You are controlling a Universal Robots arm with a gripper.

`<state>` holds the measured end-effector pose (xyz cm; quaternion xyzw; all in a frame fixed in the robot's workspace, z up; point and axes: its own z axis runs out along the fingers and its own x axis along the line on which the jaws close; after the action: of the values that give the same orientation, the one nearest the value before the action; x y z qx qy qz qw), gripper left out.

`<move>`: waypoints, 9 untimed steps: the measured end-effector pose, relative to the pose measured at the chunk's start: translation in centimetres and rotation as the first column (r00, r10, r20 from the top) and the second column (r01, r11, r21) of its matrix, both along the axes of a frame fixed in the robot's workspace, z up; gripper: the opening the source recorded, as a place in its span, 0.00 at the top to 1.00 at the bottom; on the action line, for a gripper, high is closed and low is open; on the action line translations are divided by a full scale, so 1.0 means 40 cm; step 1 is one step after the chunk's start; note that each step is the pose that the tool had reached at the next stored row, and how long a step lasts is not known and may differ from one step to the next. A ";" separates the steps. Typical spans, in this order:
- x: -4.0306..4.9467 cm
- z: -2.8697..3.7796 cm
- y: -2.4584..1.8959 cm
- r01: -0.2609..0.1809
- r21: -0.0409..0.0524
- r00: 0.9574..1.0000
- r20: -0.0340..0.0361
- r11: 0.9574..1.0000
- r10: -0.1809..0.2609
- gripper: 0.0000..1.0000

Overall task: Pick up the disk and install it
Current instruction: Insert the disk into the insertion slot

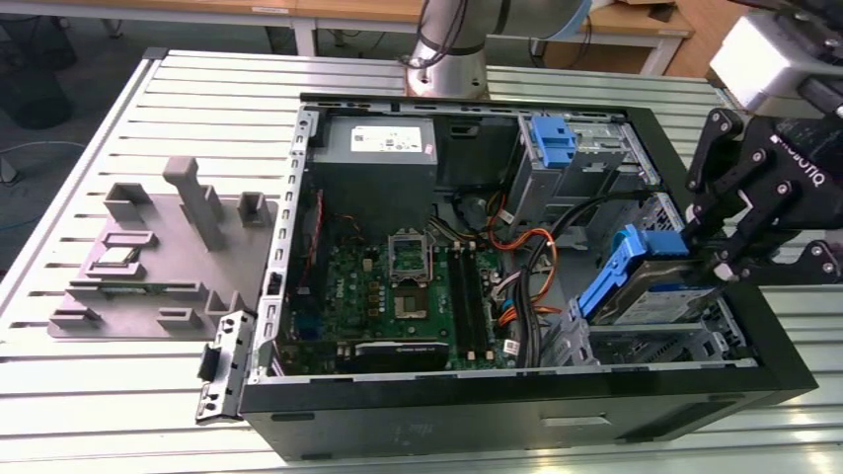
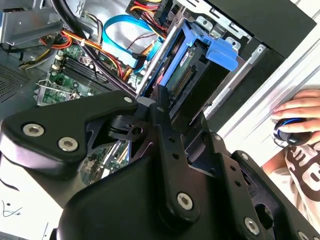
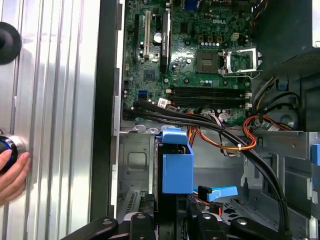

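A robotics lab or test workshop; a slotted aluminium bench carries an opened computer case and a grey fixture of parts; a robot arm rises at its far edge, its gripper clamping the disk inside the case; wooden desks stand behind; a person's hand rests on a control knob.

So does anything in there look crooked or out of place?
Only the blue-framed silver metal hard drive: held in the black pincer, it leans at a slant in the open black computer case, at the exterior view's right, not seated flat.
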<state>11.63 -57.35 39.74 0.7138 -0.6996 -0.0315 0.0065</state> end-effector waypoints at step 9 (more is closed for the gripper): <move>0.000 -0.036 0.000 0.000 0.001 1.000 0.000 1.000 0.000 0.65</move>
<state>11.63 -57.35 38.32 0.7138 -0.6996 -0.0318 0.0064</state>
